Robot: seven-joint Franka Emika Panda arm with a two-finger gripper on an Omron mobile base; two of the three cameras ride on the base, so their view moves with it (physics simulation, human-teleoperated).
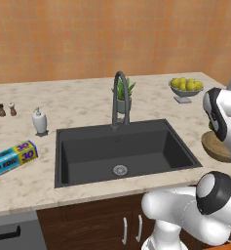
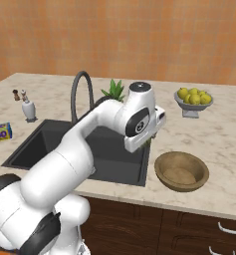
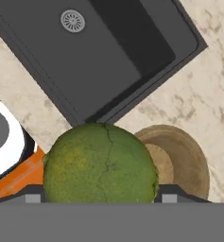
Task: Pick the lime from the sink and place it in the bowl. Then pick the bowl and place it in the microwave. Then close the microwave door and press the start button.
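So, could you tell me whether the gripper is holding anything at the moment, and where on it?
Yes: the gripper holds the lime, pinched across its round sides between the fingers, above the counter beside the bowl.

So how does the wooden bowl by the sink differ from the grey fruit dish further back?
The wooden bowl is tan-brown and holds nothing; the fruit dish is grey and piled with yellow fruits. The wooden bowl sits flat on the counter near its front edge, while the fruit dish stands on a foot, nearer the wall. The wooden bowl looks wider. Both are round and upright.
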